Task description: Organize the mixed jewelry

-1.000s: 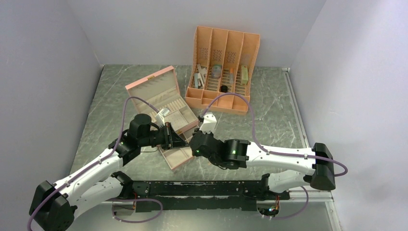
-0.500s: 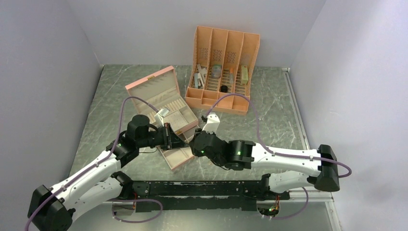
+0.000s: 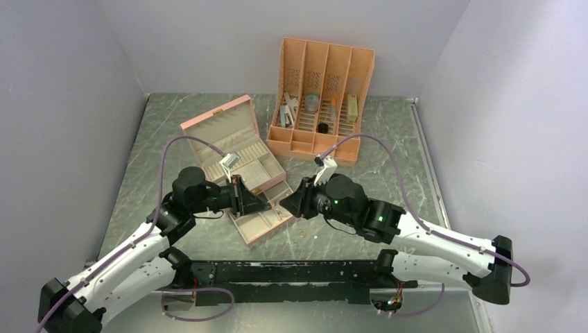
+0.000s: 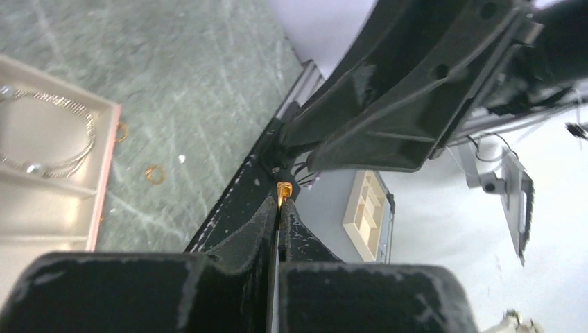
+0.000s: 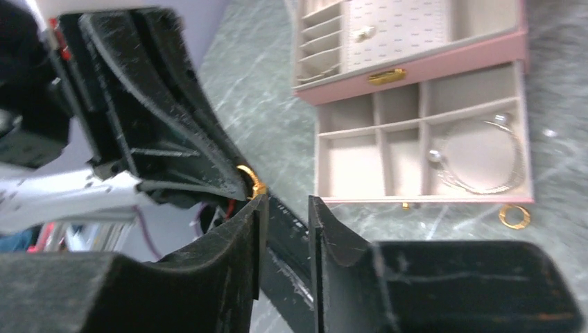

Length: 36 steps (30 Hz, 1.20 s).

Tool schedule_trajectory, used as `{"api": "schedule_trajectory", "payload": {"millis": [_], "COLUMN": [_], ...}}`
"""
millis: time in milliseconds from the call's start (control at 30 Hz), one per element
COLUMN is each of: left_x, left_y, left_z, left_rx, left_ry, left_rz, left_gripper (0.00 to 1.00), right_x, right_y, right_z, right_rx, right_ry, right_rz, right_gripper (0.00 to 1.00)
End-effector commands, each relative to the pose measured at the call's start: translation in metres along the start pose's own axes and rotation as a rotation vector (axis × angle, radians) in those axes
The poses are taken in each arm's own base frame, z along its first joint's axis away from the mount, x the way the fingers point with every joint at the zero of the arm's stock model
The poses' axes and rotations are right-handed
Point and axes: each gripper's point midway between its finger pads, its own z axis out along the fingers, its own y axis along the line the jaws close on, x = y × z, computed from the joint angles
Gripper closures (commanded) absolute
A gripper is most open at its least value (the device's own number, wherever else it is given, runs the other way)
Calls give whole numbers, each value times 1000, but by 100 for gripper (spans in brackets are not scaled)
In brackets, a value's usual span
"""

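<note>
At the back of the grey marbled counter an orange organizer leans against the wall, grey and black oddments lying in its slots. In front of it a pink jewelry box stands open, and its drawer is pulled out toward the arms. A silver bracelet lies coiled in the drawer's widest compartment. The two arms meet tip to tip just above the drawer's near right corner, and their black fingers hide part of it from the overhead camera. The left end effector is closed on a small gold piece, which sticks out a little beyond the pinched fingertips. The right end effector points straight at it, jaws parted with a clear gap and nothing between them. In the right wrist view the gold piece sits just above the tip of the left-hand finger, near it, though I cannot tell if they touch. A loose ring lies flat on the counter just past the drawer's outer wall, below and well apart from both end effectors. A second ring rests against that wall.
</note>
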Motion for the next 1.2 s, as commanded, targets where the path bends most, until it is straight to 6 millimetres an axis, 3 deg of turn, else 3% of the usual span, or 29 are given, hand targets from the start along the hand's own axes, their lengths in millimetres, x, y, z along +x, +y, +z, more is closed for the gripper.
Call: {"api": "schedule_trajectory", "payload": {"millis": [0, 133, 400, 667, 1167], "left_x": [-6, -4, 2, 6, 4], "left_y": [-41, -60, -81, -90, -93], "left_z": [-6, -11, -22, -28, -29], "left_rx": [198, 293, 406, 461, 480], "left_ry": [0, 20, 51, 58, 45], "left_rz": [134, 164, 206, 225, 217], "left_gripper": [95, 95, 95, 95, 95], "right_x": [7, 5, -5, -12, -8], "right_y": [45, 68, 85, 92, 95], "right_z": [-15, -27, -45, -54, -48], "right_rx": [-294, -447, -556, -598, -609], "right_ry": [60, 44, -5, -40, -15], "right_rz": [-41, -49, -58, -56, -63], "right_gripper": [64, 62, 59, 58, 61]}}
